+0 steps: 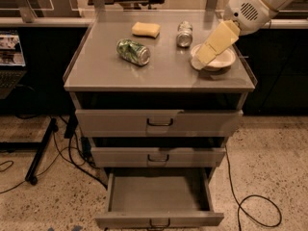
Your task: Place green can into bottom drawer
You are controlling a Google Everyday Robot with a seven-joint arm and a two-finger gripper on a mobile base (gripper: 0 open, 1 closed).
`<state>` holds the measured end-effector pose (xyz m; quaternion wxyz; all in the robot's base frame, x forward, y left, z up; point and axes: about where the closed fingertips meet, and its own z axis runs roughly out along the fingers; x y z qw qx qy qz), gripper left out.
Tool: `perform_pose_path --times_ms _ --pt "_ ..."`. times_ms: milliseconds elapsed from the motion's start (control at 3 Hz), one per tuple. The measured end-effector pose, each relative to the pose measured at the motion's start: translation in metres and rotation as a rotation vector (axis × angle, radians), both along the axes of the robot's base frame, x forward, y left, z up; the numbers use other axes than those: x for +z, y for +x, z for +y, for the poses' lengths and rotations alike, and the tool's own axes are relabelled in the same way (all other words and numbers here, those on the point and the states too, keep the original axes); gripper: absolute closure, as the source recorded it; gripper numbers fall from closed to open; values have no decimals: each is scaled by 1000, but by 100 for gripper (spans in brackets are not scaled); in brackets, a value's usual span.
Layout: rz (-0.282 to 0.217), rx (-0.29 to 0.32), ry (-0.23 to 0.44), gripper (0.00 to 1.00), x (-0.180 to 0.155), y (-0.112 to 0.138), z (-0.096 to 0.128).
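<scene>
The green can (133, 51) lies on its side on the left half of the grey cabinet top (159, 71), with a mottled green-and-white label and silver ends. The bottom drawer (159, 196) is pulled out, and its inside shows bare. My gripper (204, 57) hangs over the white bowl (216, 60) at the right of the top, well to the right of the green can. The arm comes in from the upper right.
A plain silver can (184, 33) lies at the back centre and a yellow sponge (146, 29) lies at the back left of it. The two upper drawers (159, 121) stand slightly out. Cables (255, 211) trail on the floor at both sides, and a stand leg (41, 150) is at the left.
</scene>
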<state>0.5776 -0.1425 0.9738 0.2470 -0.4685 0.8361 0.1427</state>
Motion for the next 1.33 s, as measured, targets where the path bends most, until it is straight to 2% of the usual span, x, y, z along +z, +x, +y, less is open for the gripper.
perform_pose_path --times_ms 667,1333 --pt "1 -12 2 0 -2 -3 -3" --pt "22 124 104 0 -4 20 66"
